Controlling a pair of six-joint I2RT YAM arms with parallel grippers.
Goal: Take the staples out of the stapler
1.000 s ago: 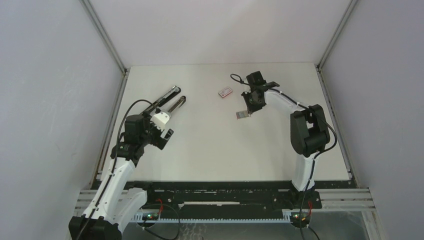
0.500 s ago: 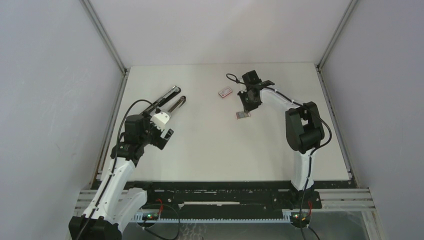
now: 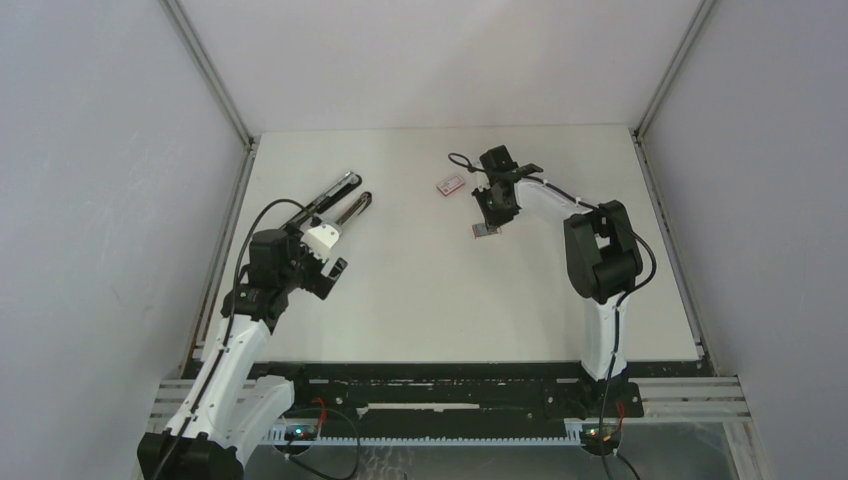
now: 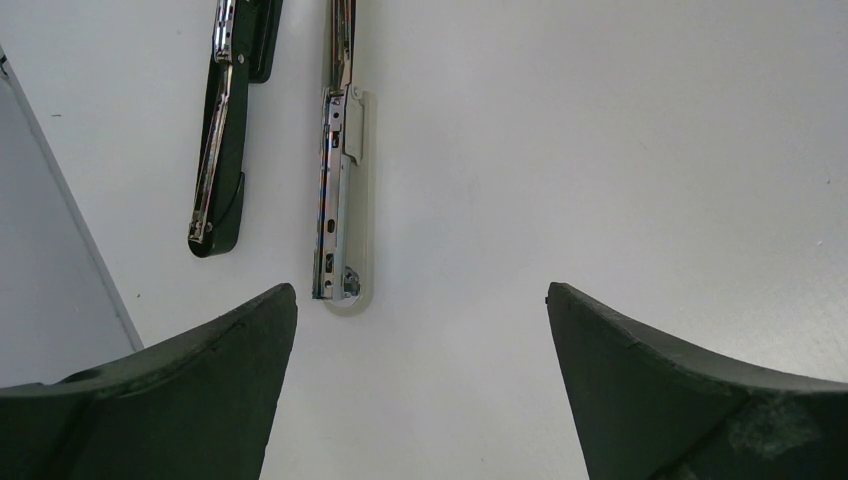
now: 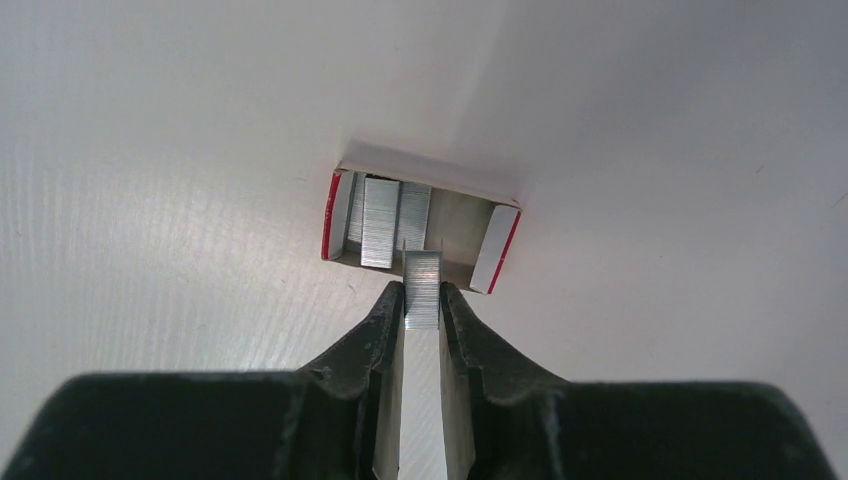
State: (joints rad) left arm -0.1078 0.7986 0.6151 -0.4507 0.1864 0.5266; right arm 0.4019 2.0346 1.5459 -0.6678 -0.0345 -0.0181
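Two staplers lie opened at the table's left, a black one [image 4: 225, 150] and a pale one [image 4: 338, 190] side by side. My left gripper [image 3: 328, 252] sits just in front of their near ends, open [image 4: 420, 300], with only bare table between the fingers. At the right, my right gripper [image 3: 492, 212] is shut on a short silver strip of staples [image 5: 422, 272]. The strip's far end reaches over the near edge of a small open tray [image 5: 345, 215] with red-and-white ends, which holds more staple strips.
A small flat red-and-white box [image 3: 451, 185] lies just left of the right gripper. The tray appears as a greyish piece [image 3: 485, 231] under that gripper. A metal rail [image 3: 222, 240] runs along the table's left edge, close to the staplers.
My right gripper has shifted slightly left over the tray, still holding the staples. The left arm and staplers have not moved.
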